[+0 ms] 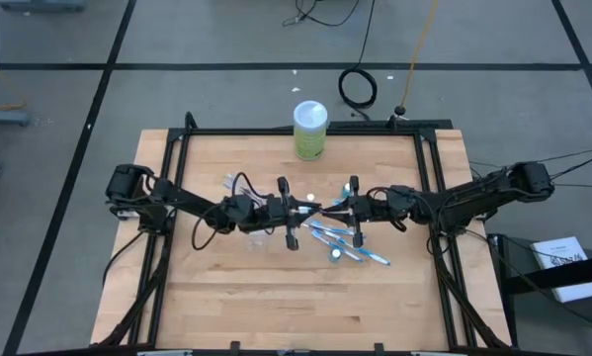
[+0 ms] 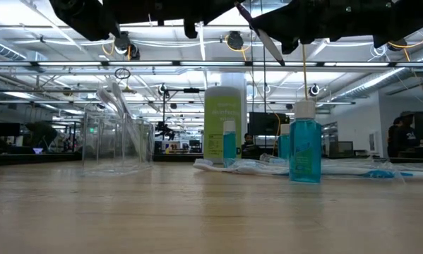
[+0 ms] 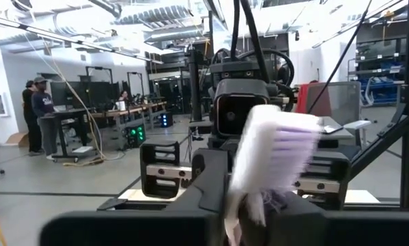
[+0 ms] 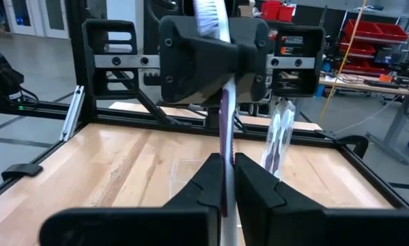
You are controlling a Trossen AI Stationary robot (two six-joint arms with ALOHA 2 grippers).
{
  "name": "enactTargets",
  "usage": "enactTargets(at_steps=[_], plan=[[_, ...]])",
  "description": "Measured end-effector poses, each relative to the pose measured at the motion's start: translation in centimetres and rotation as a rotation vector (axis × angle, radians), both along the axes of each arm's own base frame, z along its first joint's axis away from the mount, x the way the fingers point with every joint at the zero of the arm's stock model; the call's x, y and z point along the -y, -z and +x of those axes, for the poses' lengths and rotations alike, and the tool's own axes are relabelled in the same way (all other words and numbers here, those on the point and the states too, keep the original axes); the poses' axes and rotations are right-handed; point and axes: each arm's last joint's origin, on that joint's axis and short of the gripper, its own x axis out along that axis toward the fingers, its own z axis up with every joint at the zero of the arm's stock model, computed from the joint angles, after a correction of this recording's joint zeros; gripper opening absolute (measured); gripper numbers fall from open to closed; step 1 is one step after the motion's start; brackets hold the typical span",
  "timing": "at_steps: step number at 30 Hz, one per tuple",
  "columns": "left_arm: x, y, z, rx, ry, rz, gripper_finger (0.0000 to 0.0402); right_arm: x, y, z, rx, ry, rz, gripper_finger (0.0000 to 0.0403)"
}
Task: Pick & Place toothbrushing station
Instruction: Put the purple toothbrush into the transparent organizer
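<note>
High view: left gripper and right gripper both clamp one toothbrush mid-air

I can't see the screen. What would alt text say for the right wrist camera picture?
Seen from the right arm's wrist, the right gripper and the left gripper facing it both clamp one toothbrush above the wooden table, its white bristles at the far end. A clear plastic cup holding toothbrushes stands behind, before a black frame.
</note>
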Motion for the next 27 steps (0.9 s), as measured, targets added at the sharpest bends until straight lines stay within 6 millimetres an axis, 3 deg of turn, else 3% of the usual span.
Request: enactTargets(at_steps=[8,12,16,21,23,27], plan=[[-0.1,-0.1,-0.1,-0.004,-0.040,-0.003,0.0017,0.0,0.0,0.0,-0.002,0.002,0.023,0.0059],[-0.2,-1.5,-1.0,-0.050,-0.144,0.007,0.0016,0.1,-0.1,-0.3,-0.029,0.023,0.023,0.0081],[-0.3,-3.8,-3.4,-0.152,-0.391,-0.025,0.0019,0.1,0.0,-1.3,-0.124,0.017,0.013,0.0096],[0.5,-5.8,-7.1,-0.237,-0.410,-0.073,0.0013,0.6,-0.3,-3.3,-0.226,0.121,-0.009,0.0104],[0.5,-5.8,-8.5,-0.231,-0.465,-0.106,0.0016,0.8,-0.4,-4.0,-0.257,0.153,-0.009,0.0103],[0.4,-3.7,-11.2,-0.222,-0.514,-0.184,0.0012,1.0,-0.7,-4.8,-0.273,0.175,0.020,0.0098]])
